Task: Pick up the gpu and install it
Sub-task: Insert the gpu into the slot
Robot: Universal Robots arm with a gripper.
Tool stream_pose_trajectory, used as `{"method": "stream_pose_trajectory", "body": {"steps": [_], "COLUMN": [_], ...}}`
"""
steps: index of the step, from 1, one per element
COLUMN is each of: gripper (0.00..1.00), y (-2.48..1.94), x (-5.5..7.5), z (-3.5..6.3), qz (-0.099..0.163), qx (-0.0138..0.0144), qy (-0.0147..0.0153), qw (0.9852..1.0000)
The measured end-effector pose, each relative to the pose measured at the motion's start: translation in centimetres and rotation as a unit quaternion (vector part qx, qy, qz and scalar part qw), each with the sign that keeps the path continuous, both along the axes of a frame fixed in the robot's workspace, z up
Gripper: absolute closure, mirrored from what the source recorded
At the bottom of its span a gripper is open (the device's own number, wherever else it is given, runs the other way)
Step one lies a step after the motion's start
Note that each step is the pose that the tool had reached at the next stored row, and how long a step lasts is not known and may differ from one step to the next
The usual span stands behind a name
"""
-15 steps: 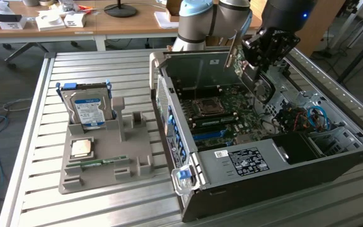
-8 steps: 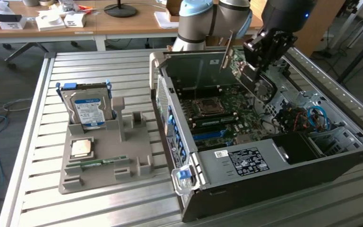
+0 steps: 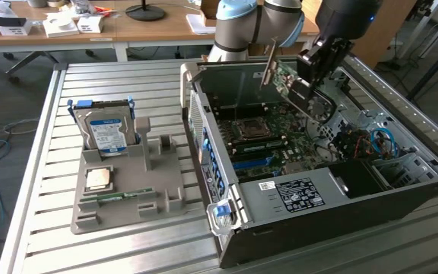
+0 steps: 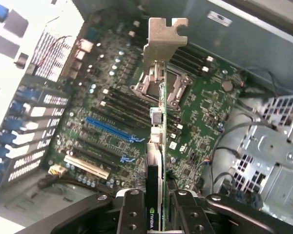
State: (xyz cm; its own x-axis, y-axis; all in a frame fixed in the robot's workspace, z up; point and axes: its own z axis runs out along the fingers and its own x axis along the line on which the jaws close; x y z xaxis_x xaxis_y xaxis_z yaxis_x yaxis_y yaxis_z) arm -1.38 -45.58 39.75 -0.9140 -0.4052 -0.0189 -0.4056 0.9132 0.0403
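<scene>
Exterior view: gpu (image 3: pixel 284 77) on edge, long axis slanting, bracket end uppermost.

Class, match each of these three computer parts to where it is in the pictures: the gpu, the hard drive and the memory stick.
Parts:
1. thin flat gpu card with silver metal bracket
2. blue-labelled silver hard drive
3. narrow green memory stick

Places:
A. lying along a slot in the grey plastic tray
B. clamped in the gripper above the open black computer case
C. standing on end in the tray

Pairs: 1-B, 2-C, 3-A
</scene>
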Motion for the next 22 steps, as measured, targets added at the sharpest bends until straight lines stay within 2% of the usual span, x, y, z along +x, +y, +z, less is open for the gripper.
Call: {"method": "stream_pose_trajectory", "body": {"steps": [3, 6, 11, 16, 19, 22], "gripper": [0.74, 0.74, 0.74, 0.74, 0.74, 0.74], "y": [0.0, 0.0, 0.0, 0.0, 0.0, 0.0], "x": [0.0, 0.0, 0.0, 0.0, 0.0, 0.0], "z": [-0.02, -0.04, -0.07, -0.11, -0.13, -0.16], "qz": [0.027, 0.054, 0.1, 0.145, 0.172, 0.198], "qx": [-0.0008, -0.0014, -0.0023, -0.0024, -0.0025, -0.0025], "qy": [0.0001, 0.0001, 0.0001, 0.0001, 0.0, -0.0001], "qw": [0.9996, 0.9985, 0.995, 0.9895, 0.9851, 0.9801]}}
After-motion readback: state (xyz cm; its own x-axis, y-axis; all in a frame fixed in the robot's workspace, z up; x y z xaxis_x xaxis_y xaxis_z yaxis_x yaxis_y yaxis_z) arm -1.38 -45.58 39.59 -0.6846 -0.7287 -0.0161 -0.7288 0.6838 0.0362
